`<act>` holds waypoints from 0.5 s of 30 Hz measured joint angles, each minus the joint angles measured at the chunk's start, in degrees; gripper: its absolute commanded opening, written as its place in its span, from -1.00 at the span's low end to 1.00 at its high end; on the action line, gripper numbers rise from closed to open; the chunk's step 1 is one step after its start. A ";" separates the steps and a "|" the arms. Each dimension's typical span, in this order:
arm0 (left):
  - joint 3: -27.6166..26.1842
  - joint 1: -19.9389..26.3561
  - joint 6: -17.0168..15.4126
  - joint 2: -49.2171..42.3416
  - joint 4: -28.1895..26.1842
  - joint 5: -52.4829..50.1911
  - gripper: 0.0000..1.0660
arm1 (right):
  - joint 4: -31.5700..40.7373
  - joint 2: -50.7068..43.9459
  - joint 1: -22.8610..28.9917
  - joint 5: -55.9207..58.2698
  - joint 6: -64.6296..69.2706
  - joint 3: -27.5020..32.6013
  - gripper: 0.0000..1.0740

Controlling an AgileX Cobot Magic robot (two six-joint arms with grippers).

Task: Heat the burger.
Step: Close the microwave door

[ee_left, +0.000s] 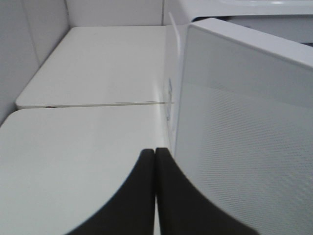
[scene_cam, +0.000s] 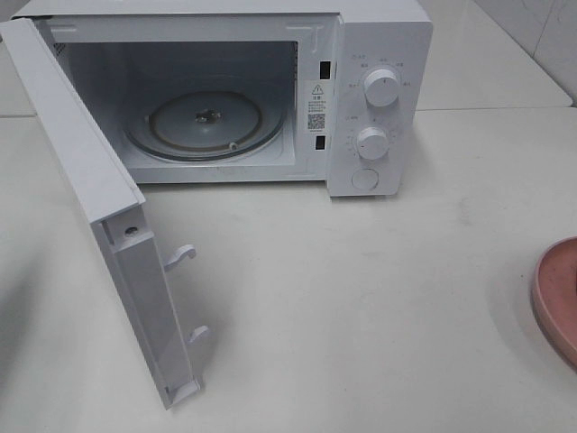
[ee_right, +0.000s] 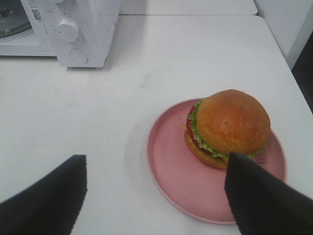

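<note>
Gently now; your burger (ee_right: 228, 128) looks soft and squashy, so grip the bun's sides; right tool (ee_right: 155, 196) gapes wide, left tool (ee_left: 155, 196) pressed together.

1. In the high view, the plate (scene_cam: 559, 298) is cut by the right edge; only a pink arc shows, and the burger on it lies out of frame.
2. Neither pincer shows in the high view.
3. The print around the microwave's dials (scene_cam: 381, 88) and on its warning label (scene_cam: 317, 104) is too small to read.
4. The left wrist view shows the door (ee_left: 244, 132) blurred and cut off.
5. The right wrist view crops the microwave (ee_right: 73, 29) to one corner.
</note>
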 measured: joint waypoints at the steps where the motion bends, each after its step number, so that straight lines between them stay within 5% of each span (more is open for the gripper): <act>1: 0.00 0.00 0.00 0.00 0.00 0.00 -1.00 | 0.00 0.00 0.00 0.00 0.00 0.00 0.40; 9: 0.00 -1.95 -4.70 8.59 4.93 -9.34 -1.00 | 0.00 0.00 0.00 0.00 0.00 0.00 0.40; 15: -0.06 -9.28 -1.20 11.12 2.01 -10.14 -1.00 | 0.00 0.00 0.00 0.00 0.00 0.00 0.40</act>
